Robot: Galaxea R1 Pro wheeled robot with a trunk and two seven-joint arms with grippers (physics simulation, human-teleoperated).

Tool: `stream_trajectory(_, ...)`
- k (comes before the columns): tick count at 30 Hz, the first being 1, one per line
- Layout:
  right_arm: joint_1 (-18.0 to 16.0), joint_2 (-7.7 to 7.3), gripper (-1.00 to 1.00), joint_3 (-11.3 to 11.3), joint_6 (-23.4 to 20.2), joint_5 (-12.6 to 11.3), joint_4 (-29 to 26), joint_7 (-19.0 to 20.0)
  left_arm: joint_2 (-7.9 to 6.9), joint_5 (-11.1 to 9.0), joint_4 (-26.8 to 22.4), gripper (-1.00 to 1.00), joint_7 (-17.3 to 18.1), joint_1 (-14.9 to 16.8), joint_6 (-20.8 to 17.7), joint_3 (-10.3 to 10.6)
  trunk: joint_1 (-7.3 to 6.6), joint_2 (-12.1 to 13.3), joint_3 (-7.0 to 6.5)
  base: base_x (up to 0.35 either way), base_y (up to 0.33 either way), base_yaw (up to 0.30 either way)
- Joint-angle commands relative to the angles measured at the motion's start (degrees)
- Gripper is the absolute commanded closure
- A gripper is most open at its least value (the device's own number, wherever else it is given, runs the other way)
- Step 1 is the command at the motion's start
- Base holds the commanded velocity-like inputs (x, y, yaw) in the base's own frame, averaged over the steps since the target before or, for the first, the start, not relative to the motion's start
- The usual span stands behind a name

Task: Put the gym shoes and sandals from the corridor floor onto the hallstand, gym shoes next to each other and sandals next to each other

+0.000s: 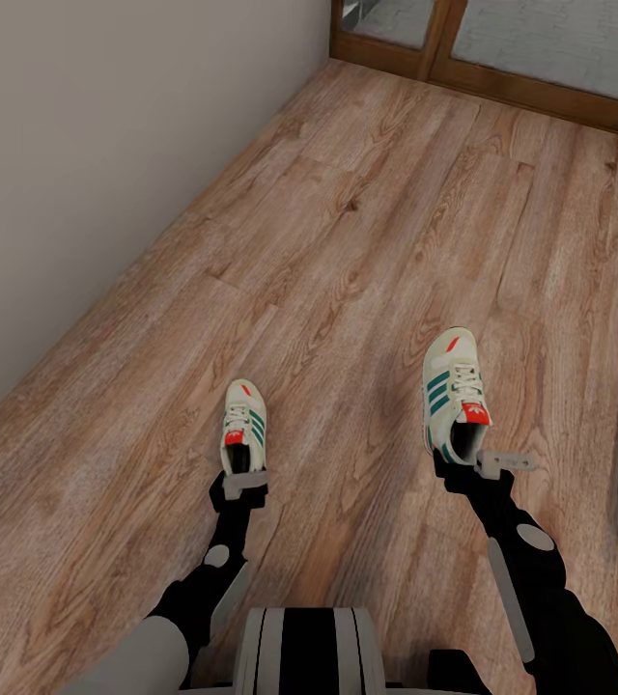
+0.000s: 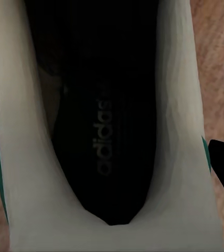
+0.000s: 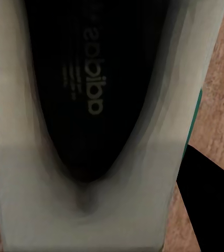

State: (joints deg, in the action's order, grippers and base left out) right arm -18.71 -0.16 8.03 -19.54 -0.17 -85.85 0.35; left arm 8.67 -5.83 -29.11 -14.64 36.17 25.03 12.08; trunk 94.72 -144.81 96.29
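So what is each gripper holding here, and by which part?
Left gripper holds one gym shoe at its heel end; right gripper holds the other gym shoe likewise.

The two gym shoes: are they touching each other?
Apart. The head view shows the left gym shoe and the right gym shoe separated by a wide stretch of bare corridor floor, one at each pincer.
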Motion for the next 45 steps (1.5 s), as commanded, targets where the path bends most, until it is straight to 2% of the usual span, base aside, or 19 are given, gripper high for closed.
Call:
stream_trajectory(1,0.0,-0.01,1.00,0.0,-0.3,0.0,-0.1,0.0,-0.05,-0.6,0.0,1.00,-0.4,0.0,0.2,0.5,-0.01,0.0,0.03,0.000,0.000,0.000)
stream_trajectory(10,0.0,0.06,1.00,0.0,-0.3,0.2,0.0,-0.2,-0.13,-0.6,-1.4,1.00,-0.5,0.0,-0.3,0.3,-0.21,0.1,-1.75,0.000,0.000,0.000)
stream_trajectory(15,0.0,0.07,1.00,0.0,-0.3,0.4,0.0,-0.4,-0.14,-0.7,-3.1,1.00,-0.6,0.0,-3.8,0.3,-0.34,0.2,-2.85,0.000,0.000,0.000)
stream_trajectory(22,0.0,0.10,1.00,0.0,-0.5,0.5,-0.1,-0.5,-0.22,-0.7,-9.7,1.00,-0.6,0.0,-15.3,0.3,-0.52,0.3,-4.40,0.000,0.000,0.000)
stream_trajectory(26,0.0,0.08,1.00,0.1,-0.8,0.6,-0.1,-0.5,-0.18,-0.8,-16.5,1.00,-0.6,0.0,-24.2,0.3,-0.63,0.3,-5.29,0.000,0.000,0.000)
stream_trajectory(27,0.0,0.09,1.00,0.1,-0.8,0.6,-0.1,-0.5,-0.21,-0.8,-20.0,1.00,-0.6,0.0,-28.4,0.4,-0.65,0.3,-5.51,0.000,0.000,0.000)
stream_trajectory(28,0.0,0.13,1.00,0.2,-0.8,0.5,-0.1,-0.5,-0.22,-0.8,-21.5,1.00,-0.6,0.0,-30.9,0.4,-0.68,0.3,-5.73,0.000,0.000,0.000)
stream_trajectory(33,0.0,0.16,1.00,0.2,-0.8,0.0,0.1,-0.4,-0.20,-0.8,-23.1,1.00,-0.6,0.1,-36.4,0.3,-0.81,0.4,-6.84,0.000,0.000,0.000)
stream_trajectory(34,0.0,0.16,1.00,0.2,-0.8,-0.1,0.1,-0.4,-0.16,-0.8,-23.6,1.00,-0.6,0.2,-40.2,0.3,-0.83,0.4,-7.06,0.000,0.000,0.000)
stream_trajectory(36,0.0,0.16,1.00,0.2,-0.8,-0.1,0.1,-0.4,-0.15,-0.8,-25.2,1.00,-0.6,0.1,-43.7,0.4,-0.88,0.4,-7.51,0.000,0.000,0.000)
stream_trajectory(38,0.0,0.16,1.00,0.2,-0.8,-0.1,0.2,-0.4,-0.10,-0.8,-26.7,1.00,-0.6,0.1,-46.3,0.4,-0.94,0.5,-7.95,0.000,0.000,0.000)
stream_trajectory(45,0.0,0.16,1.00,0.2,-0.8,-0.2,0.2,-0.4,-0.14,-0.8,-27.5,1.00,-0.7,0.1,-49.3,0.5,-1.12,0.6,-9.51,0.000,0.000,0.000)
